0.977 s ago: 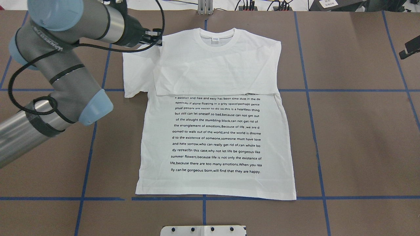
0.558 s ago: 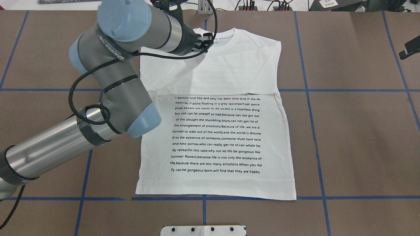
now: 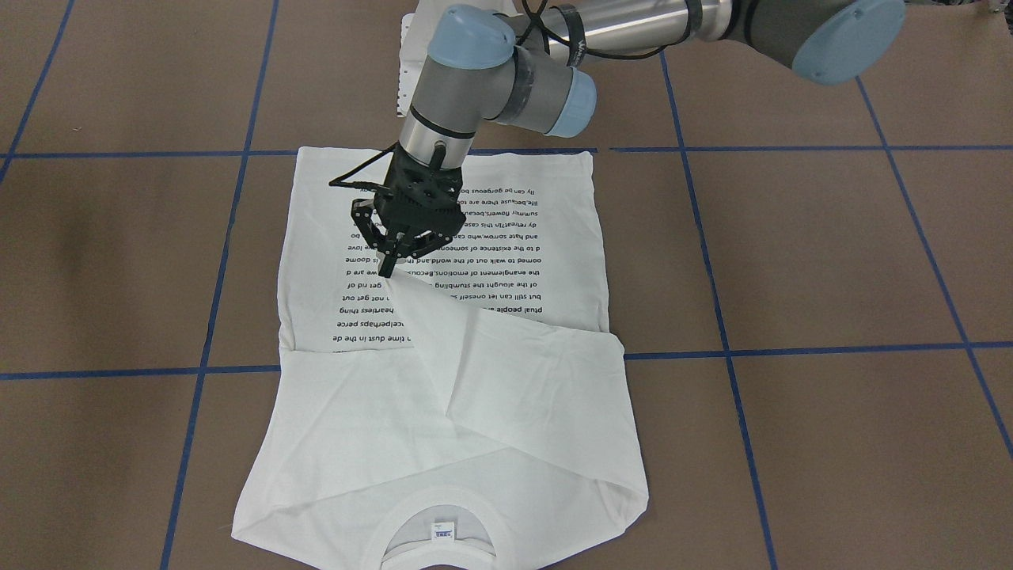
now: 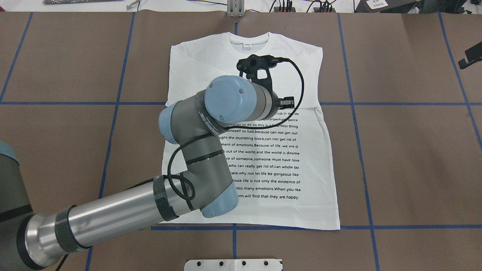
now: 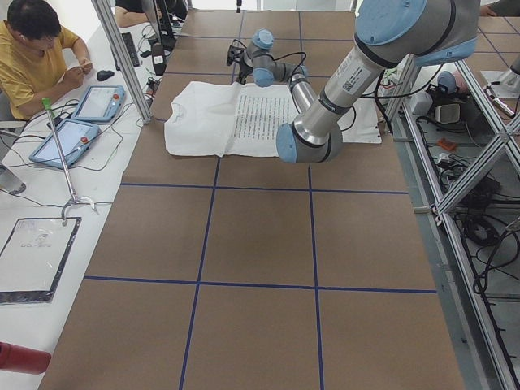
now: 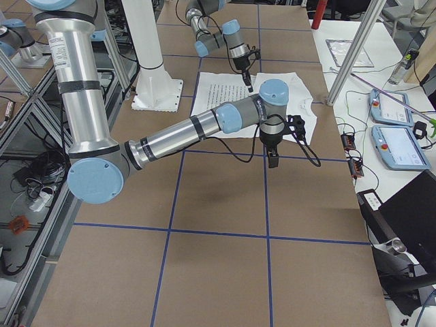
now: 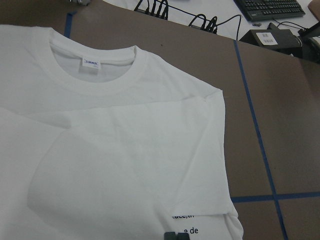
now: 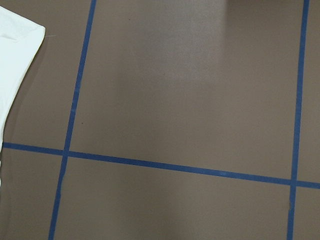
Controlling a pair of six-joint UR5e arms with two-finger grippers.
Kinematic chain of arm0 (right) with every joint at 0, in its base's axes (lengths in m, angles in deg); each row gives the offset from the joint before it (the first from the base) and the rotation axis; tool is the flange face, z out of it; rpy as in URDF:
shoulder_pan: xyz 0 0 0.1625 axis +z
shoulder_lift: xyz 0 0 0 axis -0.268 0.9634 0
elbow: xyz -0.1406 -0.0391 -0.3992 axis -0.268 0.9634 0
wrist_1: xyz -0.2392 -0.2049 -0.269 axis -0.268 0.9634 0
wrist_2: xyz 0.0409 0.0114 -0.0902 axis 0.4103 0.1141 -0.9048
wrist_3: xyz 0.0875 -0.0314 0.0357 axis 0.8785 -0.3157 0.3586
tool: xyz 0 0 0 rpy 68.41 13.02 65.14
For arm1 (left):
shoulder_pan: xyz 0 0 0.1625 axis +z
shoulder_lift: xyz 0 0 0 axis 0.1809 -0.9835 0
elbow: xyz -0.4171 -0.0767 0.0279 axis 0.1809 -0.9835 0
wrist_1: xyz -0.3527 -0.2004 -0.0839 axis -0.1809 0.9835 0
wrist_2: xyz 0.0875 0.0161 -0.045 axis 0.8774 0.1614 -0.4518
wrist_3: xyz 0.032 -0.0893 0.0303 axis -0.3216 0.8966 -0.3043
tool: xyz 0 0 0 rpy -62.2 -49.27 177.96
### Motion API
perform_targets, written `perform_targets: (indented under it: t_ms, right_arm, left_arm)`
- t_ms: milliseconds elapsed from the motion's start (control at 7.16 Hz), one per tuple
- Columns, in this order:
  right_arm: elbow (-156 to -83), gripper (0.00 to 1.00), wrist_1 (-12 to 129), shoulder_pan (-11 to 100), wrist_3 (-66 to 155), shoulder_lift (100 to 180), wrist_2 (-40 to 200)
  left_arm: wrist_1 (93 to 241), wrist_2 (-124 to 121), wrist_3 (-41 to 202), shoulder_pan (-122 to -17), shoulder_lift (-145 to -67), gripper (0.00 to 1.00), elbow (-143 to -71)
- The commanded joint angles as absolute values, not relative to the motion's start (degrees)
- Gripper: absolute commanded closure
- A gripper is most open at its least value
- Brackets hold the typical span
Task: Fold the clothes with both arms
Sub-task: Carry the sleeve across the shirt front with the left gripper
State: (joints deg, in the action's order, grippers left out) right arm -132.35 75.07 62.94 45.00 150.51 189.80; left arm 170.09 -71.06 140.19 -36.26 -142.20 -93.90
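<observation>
The left gripper clamps the white T-shirt by its sleeve above the printed text, apparently to fold it inward; the right gripper hangs aside, jaw state impossible to tell

Overhead and front-facing views face each other, looking down on the white black-lettered T-shirt; side views look along the brown blue-taped table; wrist views close, probably angled downward.
</observation>
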Motion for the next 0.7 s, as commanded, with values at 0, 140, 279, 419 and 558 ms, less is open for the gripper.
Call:
perform_targets:
  t_ms: [0,140,279,419,558]
  right_arm:
    - [-132.3,0.00,75.1,62.9,45.0,150.5,189.8]
    - [-132.4,0.00,75.1,62.9,45.0,150.5,189.8]
    - [-132.4,0.00,75.1,62.7,45.7,150.4,189.9]
    - [-132.8,0.00,74.3,59.9,50.2,149.2,189.7]
    - [-132.4,0.00,70.5,56.2,55.5,147.1,188.0]
  left_arm:
    - [179.8,-68.9,140.1,-32.7,-144.1,0.01,-86.5]
    - [181.8,-68.9,139.7,-32.4,-143.8,0.00,-86.3]
    - [181.0,-69.3,136.5,-33.5,-143.7,0.00,-86.7]
    - [178.0,-71.7,131.1,-36.8,-143.3,0.00,-88.1]
    - [173.2,-78.6,127.4,-40.5,-141.6,0.00,-91.4]
